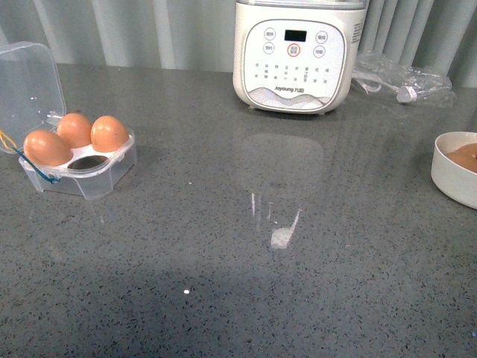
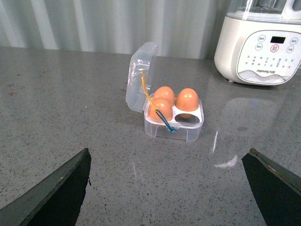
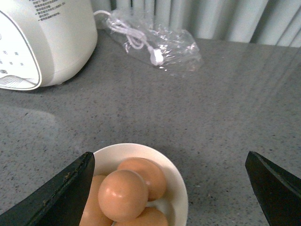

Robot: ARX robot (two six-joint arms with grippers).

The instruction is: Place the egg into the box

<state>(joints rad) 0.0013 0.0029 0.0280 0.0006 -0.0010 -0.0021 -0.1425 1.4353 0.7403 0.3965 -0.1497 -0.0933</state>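
One gaping right claw (image 3: 169, 155) hovers over egg (image 3: 123, 195).

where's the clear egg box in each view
Front view: the clear egg box sits at the far left of the counter, lid open.
Left wrist view: it is mid-picture, lid open.
Right wrist view: not in it.
Shared landmark: the white Joyoung cooker shows in all three.
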